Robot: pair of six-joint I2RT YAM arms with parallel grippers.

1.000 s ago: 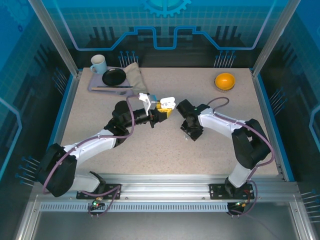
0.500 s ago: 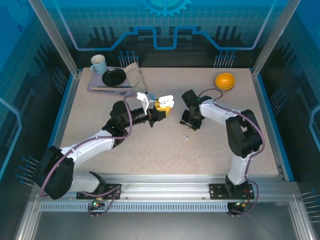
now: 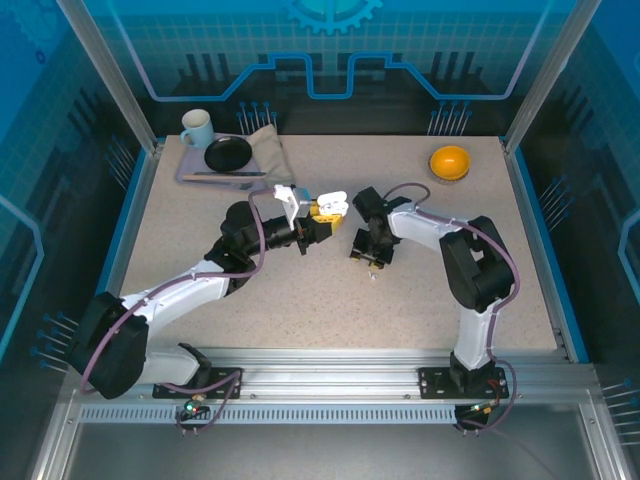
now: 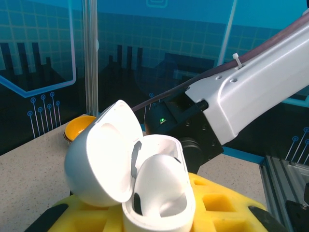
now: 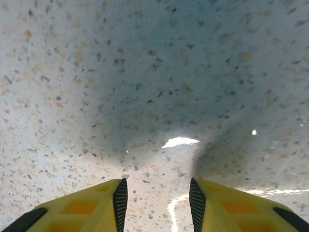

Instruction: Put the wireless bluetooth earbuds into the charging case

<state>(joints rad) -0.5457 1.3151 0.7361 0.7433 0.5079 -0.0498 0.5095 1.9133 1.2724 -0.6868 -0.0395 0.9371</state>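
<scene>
Left gripper (image 3: 320,213) is clamped on the charging case (image 4: 159,193), held above the table (image 3: 300,300) with the lid swung open. What is in the case cannot be determined. Right gripper (image 5: 157,205) points down at the table, just right of the case and nearer the arm bases, its yellow fingers moderately apart and nothing between them. A tiny white speck (image 5: 254,132) lies beside them, too small to identify
</scene>
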